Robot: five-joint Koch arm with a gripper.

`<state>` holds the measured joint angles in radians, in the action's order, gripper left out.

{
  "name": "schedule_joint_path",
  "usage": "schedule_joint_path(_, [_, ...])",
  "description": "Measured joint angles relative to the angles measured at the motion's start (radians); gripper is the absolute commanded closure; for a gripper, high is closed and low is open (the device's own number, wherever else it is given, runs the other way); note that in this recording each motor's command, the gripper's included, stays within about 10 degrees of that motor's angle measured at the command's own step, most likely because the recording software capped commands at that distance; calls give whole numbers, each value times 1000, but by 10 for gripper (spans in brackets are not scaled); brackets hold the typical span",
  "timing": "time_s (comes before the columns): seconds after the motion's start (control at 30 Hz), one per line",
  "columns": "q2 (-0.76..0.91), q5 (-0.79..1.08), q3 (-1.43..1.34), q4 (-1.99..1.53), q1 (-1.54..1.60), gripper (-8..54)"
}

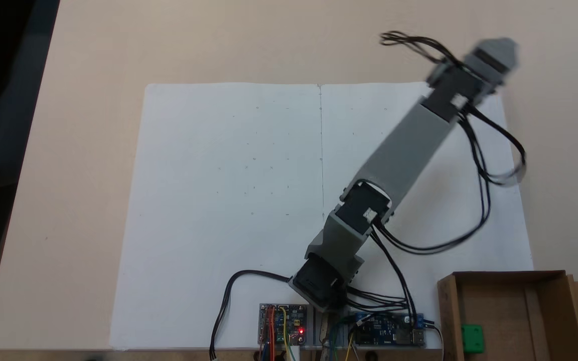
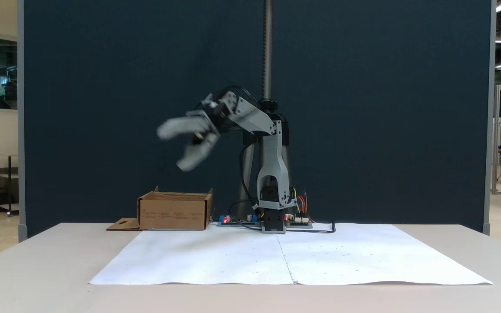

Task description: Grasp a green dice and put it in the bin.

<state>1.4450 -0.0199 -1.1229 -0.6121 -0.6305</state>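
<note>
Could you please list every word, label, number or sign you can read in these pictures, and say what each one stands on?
No text can be read.
The bin: faint dark print lines on its front wall, too small to read.
The circuit boards at the arm's base: markings too small and blurred to read.
The white paper sheet: only tiny scattered marks, no legible characters.
The green dice in the bin: no pips or numbers legible.

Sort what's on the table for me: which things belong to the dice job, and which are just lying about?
Job things:
- green dice, already lying inside the bin
- bin, the cardboard box beside the arm's base
- tool, raised in the air, jaws apart, holding nothing

Just lying about:
- white paper sheets covering the table
- circuit boards at the arm's base
- black cables hanging off the arm
</note>
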Motion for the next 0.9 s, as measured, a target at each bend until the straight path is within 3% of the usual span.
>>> schedule_joint_path(0.53, [140,0,-698,555,518,19])
schedule_joint_path(0.9, [385,0,-1198,807,629,3])
